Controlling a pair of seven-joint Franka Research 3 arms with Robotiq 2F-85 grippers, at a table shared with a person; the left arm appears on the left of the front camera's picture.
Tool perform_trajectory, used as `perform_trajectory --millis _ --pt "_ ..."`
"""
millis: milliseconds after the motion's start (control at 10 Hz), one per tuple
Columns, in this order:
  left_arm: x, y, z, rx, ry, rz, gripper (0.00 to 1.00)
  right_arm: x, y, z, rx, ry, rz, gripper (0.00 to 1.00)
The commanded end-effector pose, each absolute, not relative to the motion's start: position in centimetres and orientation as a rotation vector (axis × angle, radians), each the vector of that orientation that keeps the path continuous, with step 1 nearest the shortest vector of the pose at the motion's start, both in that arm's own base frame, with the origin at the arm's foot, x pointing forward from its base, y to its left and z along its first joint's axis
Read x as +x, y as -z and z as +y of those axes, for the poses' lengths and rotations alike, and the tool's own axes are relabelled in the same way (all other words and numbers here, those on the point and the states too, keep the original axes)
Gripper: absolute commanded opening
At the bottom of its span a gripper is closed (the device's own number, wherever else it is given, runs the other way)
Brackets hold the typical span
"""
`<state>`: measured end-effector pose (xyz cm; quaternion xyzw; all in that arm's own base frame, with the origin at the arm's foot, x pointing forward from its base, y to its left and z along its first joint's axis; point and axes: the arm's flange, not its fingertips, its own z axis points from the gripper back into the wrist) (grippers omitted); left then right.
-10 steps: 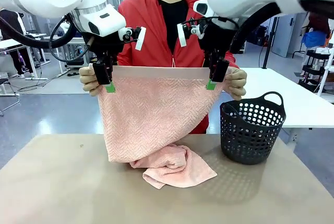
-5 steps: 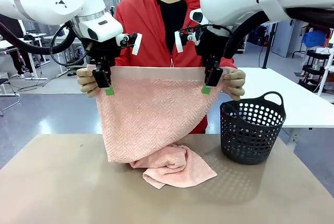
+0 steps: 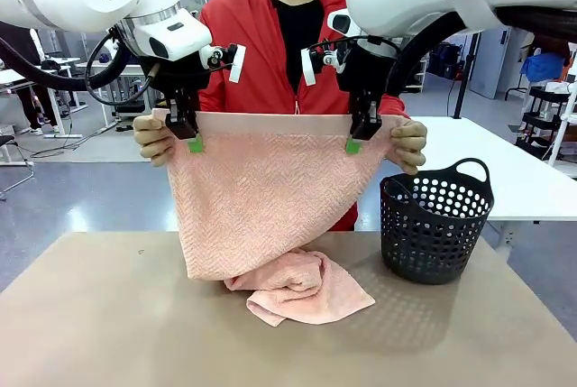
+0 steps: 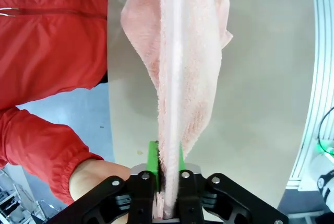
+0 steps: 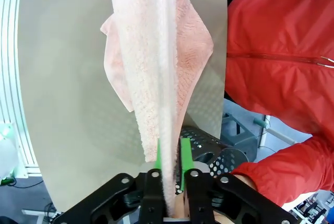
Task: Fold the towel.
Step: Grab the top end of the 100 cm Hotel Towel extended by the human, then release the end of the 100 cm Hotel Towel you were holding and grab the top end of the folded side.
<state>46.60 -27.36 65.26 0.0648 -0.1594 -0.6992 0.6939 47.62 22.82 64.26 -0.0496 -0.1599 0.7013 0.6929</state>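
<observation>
The left gripper (image 3: 193, 142) and right gripper (image 3: 354, 142) each pinched the towel (image 3: 270, 198) by its top hem — it hung unfolded, so every fold seemingly remained.

We're counting one salmon-pink terry cloth towel (image 3: 270, 198), one dark perforated plastic basket (image 3: 435, 225) and one tan table (image 3: 99, 315). Two black green-padded grippers are showing, left gripper (image 3: 193, 142) and right gripper (image 3: 355, 142), plus a person's two hands (image 3: 151, 139) (image 3: 408, 145).
</observation>
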Motion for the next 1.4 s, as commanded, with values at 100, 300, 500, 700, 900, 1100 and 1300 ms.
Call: perform_trajectory --millis 100,300,500,700,900,1100,1300 --pt "46.3 -65.8 -27.1 0.131 1.584 -0.369 0.0 47.8 -64.8 23.2 -0.108 -1.55 -0.337 0.0" --pt "46.1 -65.5 -26.5 0.123 1.56 -0.382 0.0 47.6 -64.9 22.7 -0.084 -1.534 -0.347 0.0" --pt "46.5 -65.5 -27.3 0.145 1.564 -0.361 0.0 47.5 -64.6 22.9 -0.104 -1.567 -0.347 0.0" --pt "46.5 -65.5 -27.3 0.145 1.564 -0.361 0.0 47.5 -64.6 22.9 -0.104 -1.567 -0.347 0.0" --pt "46.5 -65.5 -27.3 0.145 1.564 -0.361 0.0 47.5 -64.6 22.9 -0.104 -1.567 -0.347 0.0" --pt "46.5 -65.5 -27.3 0.145 1.564 -0.361 0.0 47.5 -64.6 22.9 -0.104 -1.567 -0.347 0.0" --pt "46.5 -65.5 -27.3 0.145 1.564 -0.361 0.0 47.5 -64.6 22.9 -0.104 -1.567 -0.347 0.0"
